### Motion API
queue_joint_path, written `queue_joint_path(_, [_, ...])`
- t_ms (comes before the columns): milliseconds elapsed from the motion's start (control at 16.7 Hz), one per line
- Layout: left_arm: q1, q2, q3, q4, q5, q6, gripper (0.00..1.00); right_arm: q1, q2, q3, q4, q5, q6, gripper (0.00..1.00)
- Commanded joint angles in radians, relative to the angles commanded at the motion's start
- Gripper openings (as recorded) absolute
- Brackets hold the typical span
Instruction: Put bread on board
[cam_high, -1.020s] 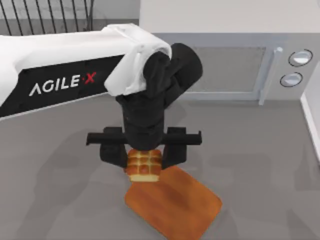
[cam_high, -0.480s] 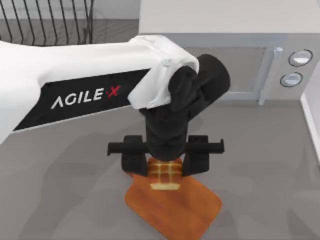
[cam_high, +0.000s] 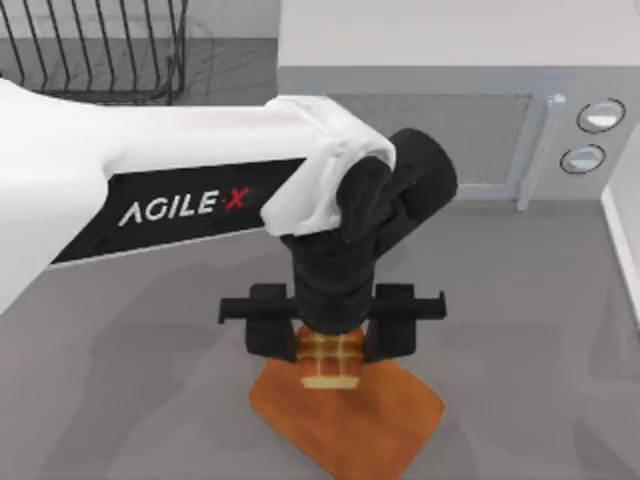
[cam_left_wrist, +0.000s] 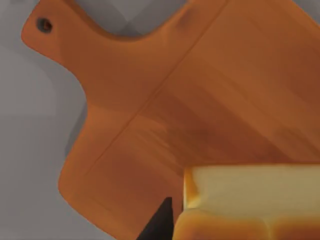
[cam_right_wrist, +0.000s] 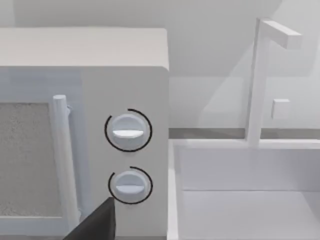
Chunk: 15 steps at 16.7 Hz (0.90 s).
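Orange-brown board (cam_left_wrist: 210, 85) shows its handle hole from the left wrist; from above, the left end effector (cam_high: 331, 335) clamps the bread (cam_high: 329, 361), now lower over it.

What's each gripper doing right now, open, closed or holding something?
Left gripper: closed on the bread, over the board.
Right gripper: cannot be told.

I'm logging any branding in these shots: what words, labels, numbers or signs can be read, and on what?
"AGILE·X", white letters with a red X, on the black panel of the left arm in the top view.
The microwave dials carry no readable marks; the board and bread bear none.
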<state>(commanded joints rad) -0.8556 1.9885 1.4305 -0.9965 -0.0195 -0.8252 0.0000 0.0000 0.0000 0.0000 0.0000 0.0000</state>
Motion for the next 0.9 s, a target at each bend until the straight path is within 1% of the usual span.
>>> queue_joint_path(480, [-0.002, 0.025, -0.050, 0.084, 0.000, -0.001, 0.00, 0.000, 0.000, 0.000, 0.000, 0.000, 0.000, 1.00])
queue_joint_path(780, [-0.002, 0.031, -0.056, 0.089, 0.000, -0.001, 0.00, 0.000, 0.000, 0.000, 0.000, 0.000, 0.000, 1.00])
queue_joint_path(900, [-0.002, 0.031, -0.056, 0.089, 0.000, -0.001, 0.15, 0.000, 0.000, 0.000, 0.000, 0.000, 0.000, 1.00])
